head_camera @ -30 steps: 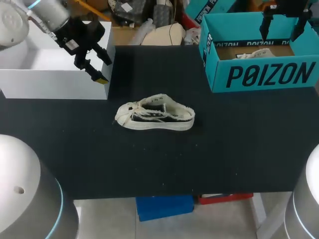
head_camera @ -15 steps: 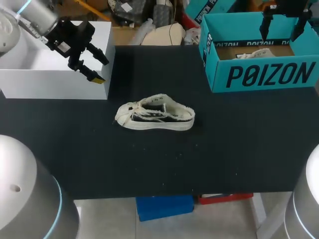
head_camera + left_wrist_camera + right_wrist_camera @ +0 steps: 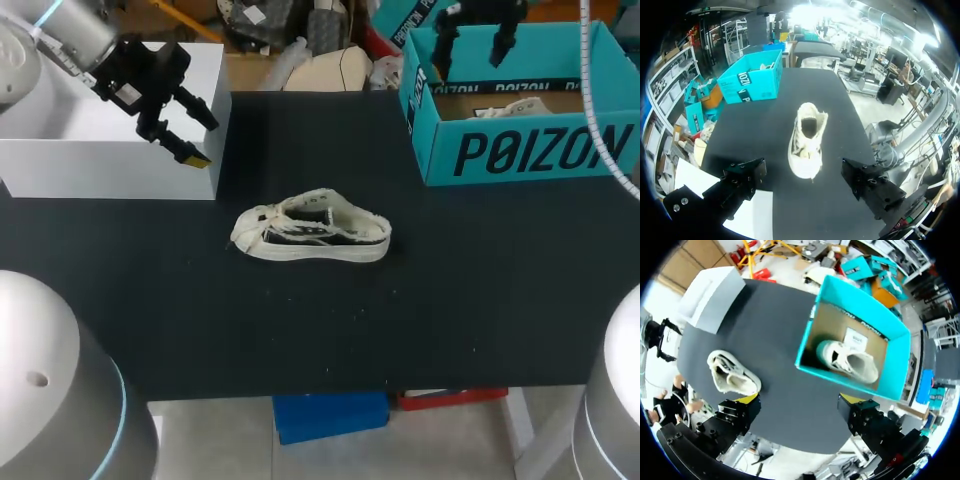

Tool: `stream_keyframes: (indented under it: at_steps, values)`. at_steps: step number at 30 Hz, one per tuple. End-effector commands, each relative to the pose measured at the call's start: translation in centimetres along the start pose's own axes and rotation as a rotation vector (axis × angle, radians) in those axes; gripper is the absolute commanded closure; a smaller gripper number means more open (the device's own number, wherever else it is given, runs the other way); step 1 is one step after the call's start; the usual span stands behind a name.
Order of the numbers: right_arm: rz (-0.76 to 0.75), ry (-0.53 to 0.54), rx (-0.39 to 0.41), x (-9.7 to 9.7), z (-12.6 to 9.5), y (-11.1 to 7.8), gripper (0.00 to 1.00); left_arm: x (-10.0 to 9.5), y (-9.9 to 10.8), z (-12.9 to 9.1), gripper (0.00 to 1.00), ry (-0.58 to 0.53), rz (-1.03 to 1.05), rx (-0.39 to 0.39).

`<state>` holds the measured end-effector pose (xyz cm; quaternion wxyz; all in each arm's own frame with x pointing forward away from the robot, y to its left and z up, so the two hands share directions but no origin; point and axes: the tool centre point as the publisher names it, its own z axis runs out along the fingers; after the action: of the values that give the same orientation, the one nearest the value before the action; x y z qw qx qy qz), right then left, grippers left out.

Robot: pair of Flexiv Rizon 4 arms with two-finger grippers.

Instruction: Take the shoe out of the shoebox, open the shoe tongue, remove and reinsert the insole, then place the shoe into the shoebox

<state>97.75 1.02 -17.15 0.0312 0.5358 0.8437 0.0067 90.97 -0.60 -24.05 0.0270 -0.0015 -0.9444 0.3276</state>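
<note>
A cream low-top shoe [image 3: 312, 238] with a dark lining stands upright at the middle of the black table. The teal shoebox [image 3: 530, 150] stands at the back right, with a second pale shoe [image 3: 512, 106] inside. My left gripper [image 3: 200, 135] hangs open over the edge of a white box, well left of the shoe. In the left wrist view the shoe [image 3: 807, 137] lies ahead of the open left gripper [image 3: 807, 182], with the shoebox [image 3: 751, 79] farther off. My right gripper [image 3: 470, 45] hangs open above the shoebox's back left corner, holding nothing. Below the right gripper [image 3: 800, 415] are the shoebox [image 3: 807, 347], its shoe [image 3: 850, 359] and the table shoe [image 3: 732, 372].
A white box [image 3: 100, 140] occupies the table's back left corner. Dark table surface [image 3: 450, 290] surrounds the shoe on all sides. The table's front edge runs below the shoe.
My right arm has shifted left above the shoebox, from its right end to its left end. My left arm has barely moved over the white box. The shoe has not moved.
</note>
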Motion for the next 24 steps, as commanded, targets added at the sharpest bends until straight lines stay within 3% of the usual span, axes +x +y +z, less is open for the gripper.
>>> stream_keyframes:
  at_steps: [1, 10, 12, 14, 16, 19, 24]
  values:
    - [-0.596, -0.203, -0.18, 2.2, 0.0, -1.2, 0.0, 0.0, 0.1, 0.1, 0.0, -0.003, 0.002, 0.0]
    - [-0.596, -0.203, -0.18, 2.2, 0.0, -1.2, 0.0, 0.0, 0.1, 0.1, 0.0, -0.003, 0.002, 0.0]
    - [-0.783, -0.086, -0.24, 5.7, 0.0, -0.5, 0.0, 0.0, 0.1, 0.1, 0.0, -0.003, 0.002, 0.0]
    - [-0.929, 0.007, -0.238, 9.1, 0.4, -0.8, 0.0, 0.0, 0.1, 0.1, 0.0, -0.003, 0.002, 0.0]
    - [-1.064, 0.141, -0.257, 12.4, 0.5, -1.9, 0.0, 0.0, 0.1, 0.1, 0.0, -0.003, 0.002, 0.0]
    - [-1.209, 0.277, -0.198, 15.7, 0.7, -4.2, 0.0, 0.0, 0.1, 0.1, 0.0, -0.003, 0.002, 0.0]
    - [-1.209, 0.277, -0.198, 15.7, 0.7, -4.2, 0.0, 0.0, 0.1, 0.1, 0.0, -0.003, 0.002, 0.0]
